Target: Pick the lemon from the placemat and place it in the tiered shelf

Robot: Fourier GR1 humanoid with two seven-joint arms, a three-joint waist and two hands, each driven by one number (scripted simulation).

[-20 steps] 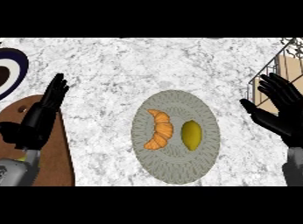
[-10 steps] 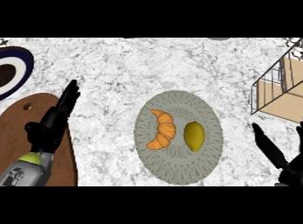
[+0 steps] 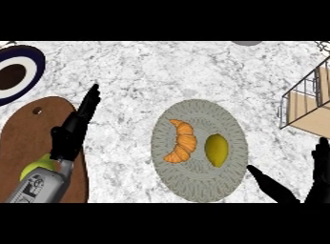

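Note:
A yellow lemon (image 3: 216, 149) lies on the right half of a round grey placemat (image 3: 199, 186), beside an orange croissant (image 3: 182, 141). The tiered shelf (image 3: 317, 104), wire-framed with pale wooden boards, stands at the right edge. My right hand (image 3: 323, 180) shows at the lower right, open, thumb pointing toward the placemat's lower right rim, apart from the lemon. My left hand (image 3: 73, 128) is open with fingers straight, over the brown board at the left.
A brown cutting board (image 3: 23, 143) lies at the left with a green-yellow fruit (image 3: 37, 167) partly hidden under my left forearm. A dark blue and white plate (image 3: 9, 76) sits at the upper left. A grey object (image 3: 247, 43) peeks in at the top edge.
Both hands have turned edge-on. The right hand moved from beside the shelf down to the lower right corner. Lemon and croissant have not moved.

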